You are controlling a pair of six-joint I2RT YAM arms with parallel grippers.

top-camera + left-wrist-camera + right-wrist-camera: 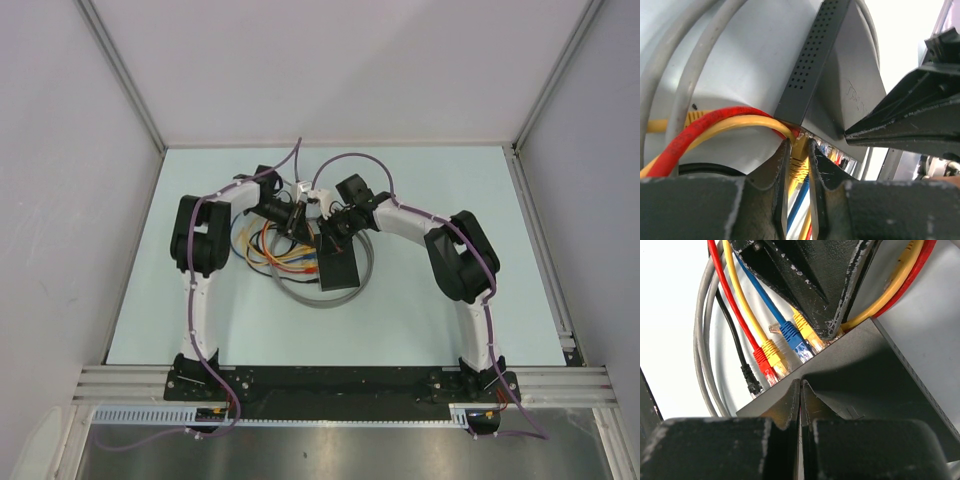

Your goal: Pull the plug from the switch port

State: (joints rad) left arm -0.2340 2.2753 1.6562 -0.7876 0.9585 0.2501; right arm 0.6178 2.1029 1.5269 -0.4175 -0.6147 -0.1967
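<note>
The switch (338, 266) is a flat black box lying mid-table, with several cables plugged into its left side. My left gripper (299, 226) is at that side. In the left wrist view its jaws (799, 145) are shut on a yellow plug (799, 167) seated at the end port of the switch (840, 90). My right gripper (336, 232) is shut and empty. In the right wrist view its tips (800, 382) rest on the switch's top (875, 370) near the port edge. The left fingers (815, 285) and the yellow plug (812, 339) also show there.
Blue (792, 339), yellow (774, 352), red (762, 362) and black (749, 377) plugs sit in neighbouring ports. Coloured cables (285, 262) and a grey cable loop (320, 298) lie around the switch. White walls enclose the table on three sides.
</note>
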